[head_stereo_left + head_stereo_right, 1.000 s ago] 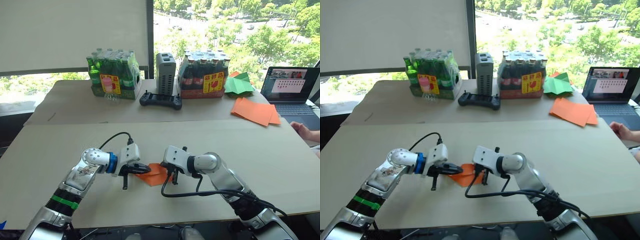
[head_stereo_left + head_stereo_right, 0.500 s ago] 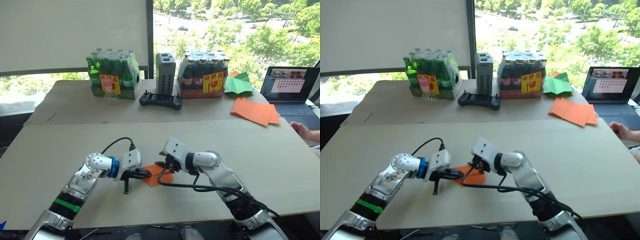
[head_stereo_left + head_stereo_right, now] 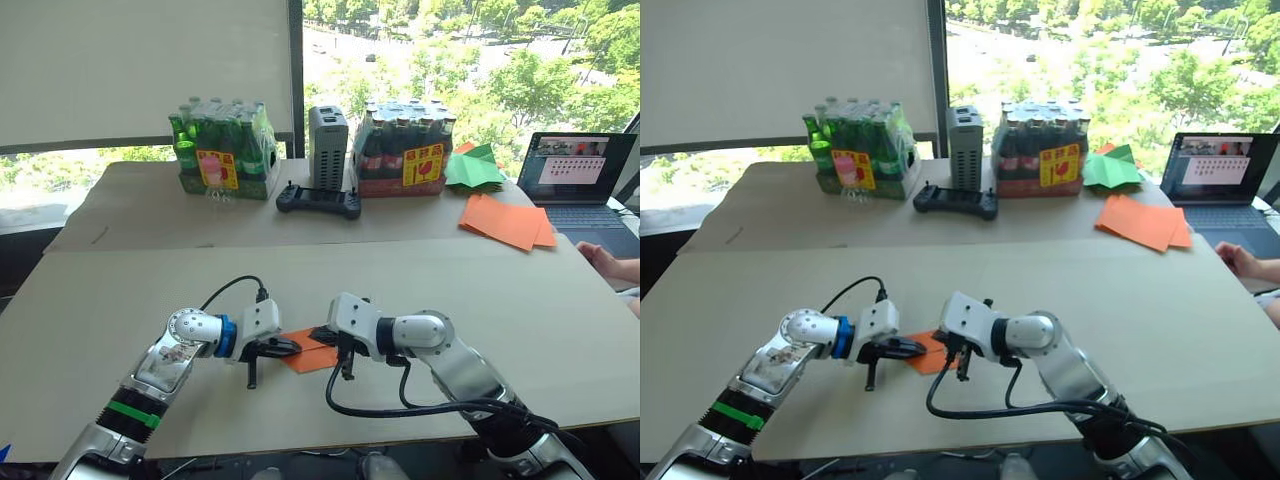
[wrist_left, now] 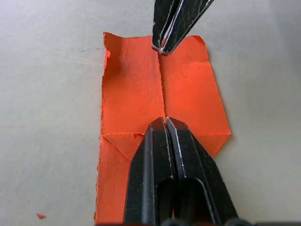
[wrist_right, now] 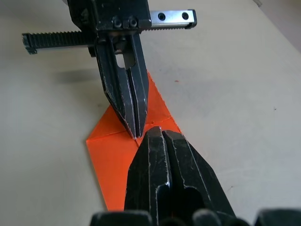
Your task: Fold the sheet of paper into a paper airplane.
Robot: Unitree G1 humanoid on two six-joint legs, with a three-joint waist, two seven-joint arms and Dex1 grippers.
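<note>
Under both closed tool tips: sheet of paper, flat.

Two pale beige tables stand end to end before a wide window showing sunlit green trees. A white roller blind covers the window's left part, daylight flooding in.

Laptop cut off at edge

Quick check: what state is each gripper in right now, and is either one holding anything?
Left gripper: fingers shut, tips pressed on the sheet of paper, holding nothing.
Right gripper: fingers shut, tips raised above the same sheet, holding nothing.
</note>
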